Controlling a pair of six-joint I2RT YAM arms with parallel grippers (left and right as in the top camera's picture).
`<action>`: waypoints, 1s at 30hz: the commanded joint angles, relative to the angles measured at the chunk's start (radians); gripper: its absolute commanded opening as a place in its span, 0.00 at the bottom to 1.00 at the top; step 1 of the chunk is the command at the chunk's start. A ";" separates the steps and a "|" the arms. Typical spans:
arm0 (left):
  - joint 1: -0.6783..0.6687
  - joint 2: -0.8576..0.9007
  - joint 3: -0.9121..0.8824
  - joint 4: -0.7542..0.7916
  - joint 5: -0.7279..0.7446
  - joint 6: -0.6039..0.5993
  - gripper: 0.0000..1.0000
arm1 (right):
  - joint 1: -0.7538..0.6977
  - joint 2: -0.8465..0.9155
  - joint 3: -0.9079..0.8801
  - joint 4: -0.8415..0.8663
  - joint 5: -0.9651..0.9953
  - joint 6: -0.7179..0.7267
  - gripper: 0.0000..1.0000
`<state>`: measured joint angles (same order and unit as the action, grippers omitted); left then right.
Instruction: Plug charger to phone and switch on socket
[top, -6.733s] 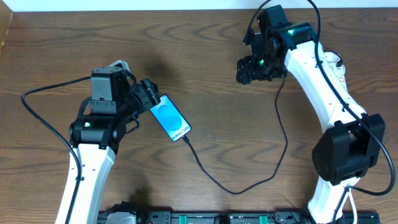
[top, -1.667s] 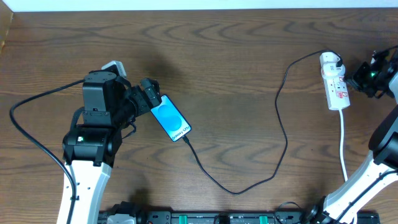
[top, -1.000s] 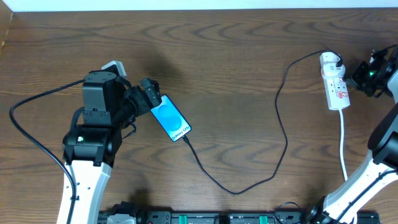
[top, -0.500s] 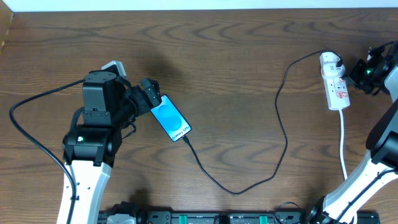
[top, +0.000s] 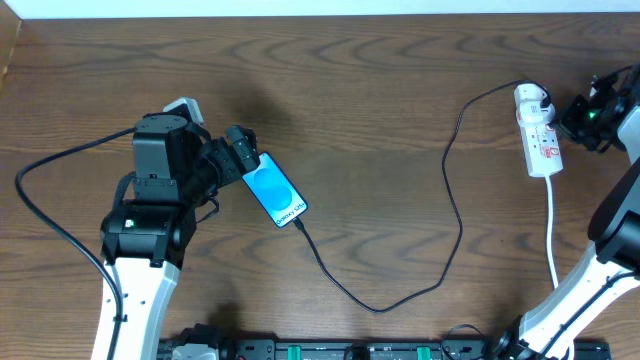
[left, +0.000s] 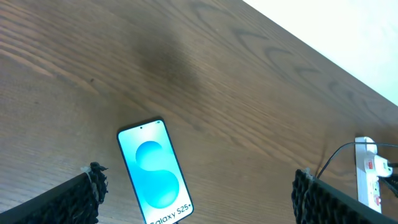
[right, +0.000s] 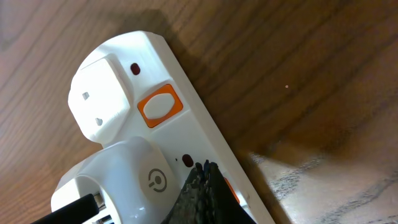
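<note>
The one phone lay face up on the left half of the brown wooden table. The single black charger ran from its lower end in a loose loop to the one white socket near the right edge. The left gripper hung by the phone's upper end on a folded arm, jaws spread wide on nothing, while the right gripper pointed down at the socket, fingertips pressed together near an orange switch.
</note>
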<state>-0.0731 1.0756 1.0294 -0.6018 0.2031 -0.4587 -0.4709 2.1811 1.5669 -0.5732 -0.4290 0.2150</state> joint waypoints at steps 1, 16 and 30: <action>0.002 -0.005 0.022 0.000 -0.006 0.013 0.97 | 0.065 0.014 -0.016 -0.021 -0.047 -0.037 0.01; 0.002 -0.005 0.022 0.000 -0.006 0.013 0.97 | 0.093 0.014 -0.056 -0.021 -0.043 -0.047 0.01; 0.002 -0.005 0.022 0.000 -0.006 0.013 0.96 | 0.099 0.014 -0.084 -0.037 -0.087 -0.025 0.01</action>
<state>-0.0731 1.0756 1.0294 -0.6018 0.2031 -0.4583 -0.4511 2.1628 1.5417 -0.5594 -0.3805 0.1791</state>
